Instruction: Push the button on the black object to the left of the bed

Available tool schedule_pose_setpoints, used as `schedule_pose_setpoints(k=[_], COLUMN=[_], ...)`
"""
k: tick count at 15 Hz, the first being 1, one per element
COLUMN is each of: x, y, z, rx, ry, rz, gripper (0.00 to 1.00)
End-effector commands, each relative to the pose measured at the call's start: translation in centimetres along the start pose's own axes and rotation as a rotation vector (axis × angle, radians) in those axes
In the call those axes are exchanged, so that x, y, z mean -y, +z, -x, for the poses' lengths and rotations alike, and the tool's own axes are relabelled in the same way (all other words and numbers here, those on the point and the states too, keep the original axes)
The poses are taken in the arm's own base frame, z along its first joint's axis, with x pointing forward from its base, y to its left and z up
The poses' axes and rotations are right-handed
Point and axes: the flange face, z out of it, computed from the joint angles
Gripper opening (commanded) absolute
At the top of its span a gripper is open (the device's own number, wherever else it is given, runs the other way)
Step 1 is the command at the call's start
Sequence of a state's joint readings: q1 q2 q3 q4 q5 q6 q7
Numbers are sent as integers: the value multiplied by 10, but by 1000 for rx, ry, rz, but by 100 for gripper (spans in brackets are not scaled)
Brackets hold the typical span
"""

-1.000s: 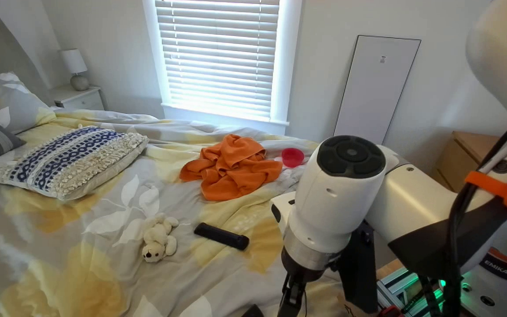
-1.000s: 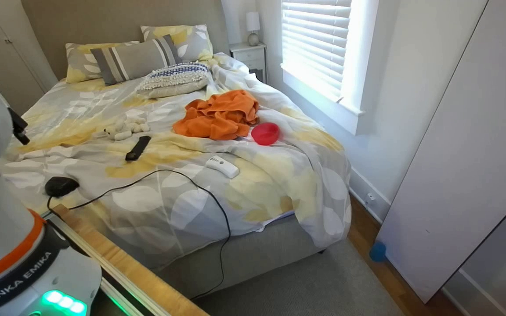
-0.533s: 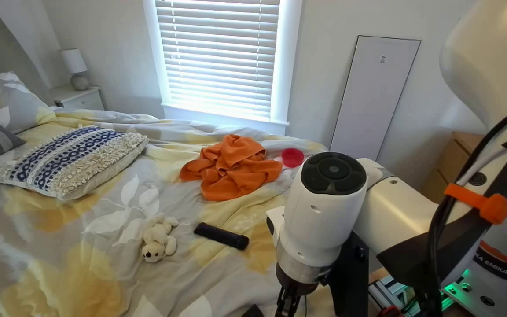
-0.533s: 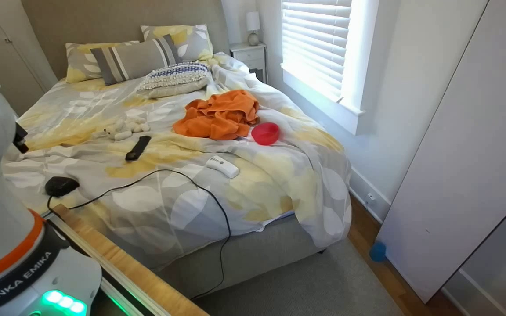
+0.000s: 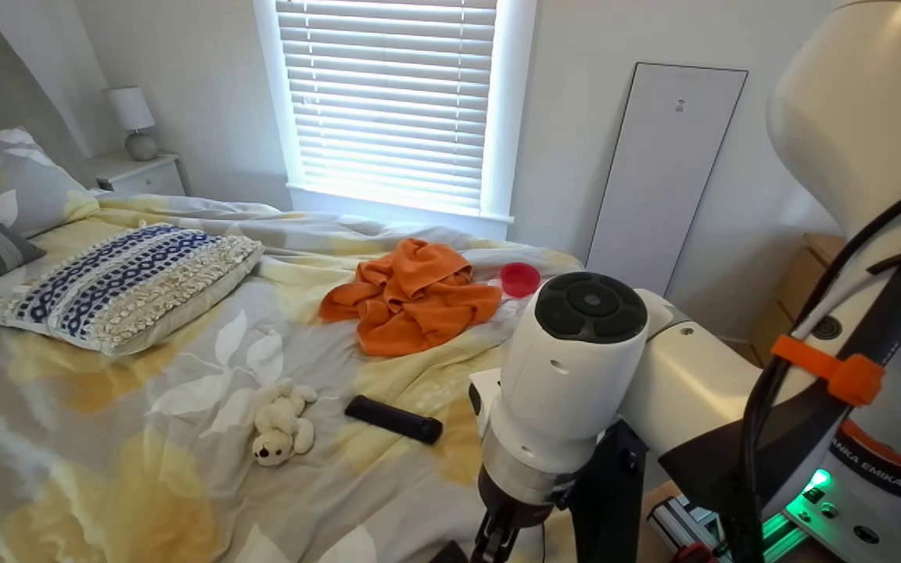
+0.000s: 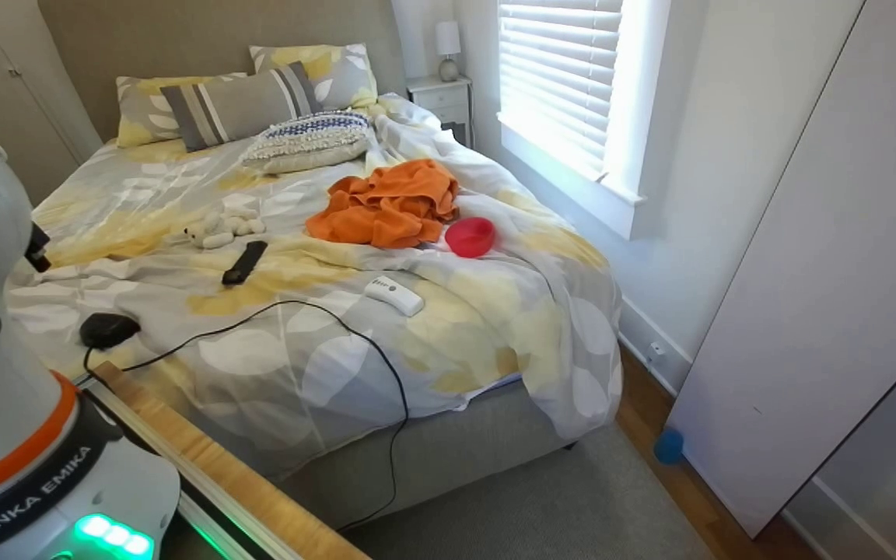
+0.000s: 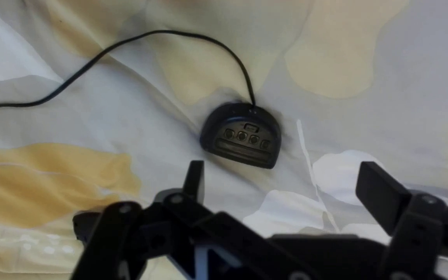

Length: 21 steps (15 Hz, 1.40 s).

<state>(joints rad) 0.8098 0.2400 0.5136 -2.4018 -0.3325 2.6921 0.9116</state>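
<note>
Jaws spread wide on your gripper (image 7: pixel 280 179), nothing pinched between them, and just beyond the fingertips (image 7: pixel 196 179) in the wrist view sits the black button pad (image 7: pixel 241 135), flat on the bed (image 6: pixel 456 334), over at its foot end. It shows a row of small buttons, so call it the likely target, although the black bar (image 5: pixel 393 420) near the toy (image 5: pixel 284 422) could fit the sentence too; no buttons can be made out on that one.

Now, the handling! You're probably dealing with light, hard plastic: tough enough, but apt to skid. The soft bed beneath will likely swallow some of your push and let the pad tip. No need to grab it: bring the jaws together into one blunt tip and press straight down on a single button. If it slides, the curved sides offer your best hold; keep off the cord (image 7: pixel 169 32), which could drag it round.

And watch what you can't see! Which button counts, no telling; the marks are too small, and the end one sinks into shade. In an exterior view the bottom edge clips both pad (image 5: pixel 449 554) and gripper. Your height above the bed? About a hand's length.
</note>
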Motion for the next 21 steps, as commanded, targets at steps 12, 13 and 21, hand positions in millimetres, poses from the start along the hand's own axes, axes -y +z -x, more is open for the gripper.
schedule_pose_setpoints(k=[12, 13, 21], x=[28, 29, 25], y=[119, 127, 168], z=[-14, -13, -15], rx=[-86, -84, -96], ry=[274, 276, 300], rz=[61, 68, 106], gripper=[21, 15, 0])
